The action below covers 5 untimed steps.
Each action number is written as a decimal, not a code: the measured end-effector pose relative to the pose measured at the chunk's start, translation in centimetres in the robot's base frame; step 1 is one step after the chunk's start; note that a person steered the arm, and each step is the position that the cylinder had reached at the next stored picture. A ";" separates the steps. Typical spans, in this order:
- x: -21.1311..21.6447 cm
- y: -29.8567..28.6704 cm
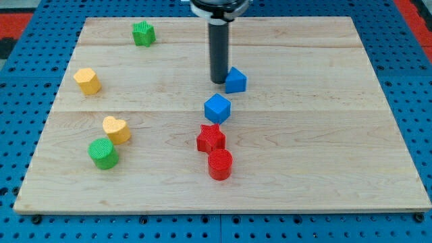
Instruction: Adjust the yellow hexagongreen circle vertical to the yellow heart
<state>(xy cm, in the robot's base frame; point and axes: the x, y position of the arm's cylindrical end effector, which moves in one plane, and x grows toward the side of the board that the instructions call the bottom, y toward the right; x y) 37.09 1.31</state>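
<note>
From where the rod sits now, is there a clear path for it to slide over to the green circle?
Probably yes. My tip sits beside the blue triangle, and the board between it and the green circle looks bare; the yellow heart borders the path.

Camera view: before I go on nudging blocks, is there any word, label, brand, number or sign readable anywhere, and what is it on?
None: no readable text in this view.
Blocks: plain, including the yellow hexagon, green circle and yellow heart.
Wooden board: bare grain only.
Blue pegboard: holes only.
My tip, just left of the blue triangular block: rod unmarked.
</note>
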 end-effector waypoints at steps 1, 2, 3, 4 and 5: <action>-1.2 -6.2; -7.1 -12.8; -10.1 -23.1; -8.2 -29.9; -5.7 -31.7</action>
<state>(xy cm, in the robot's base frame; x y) 31.36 -30.41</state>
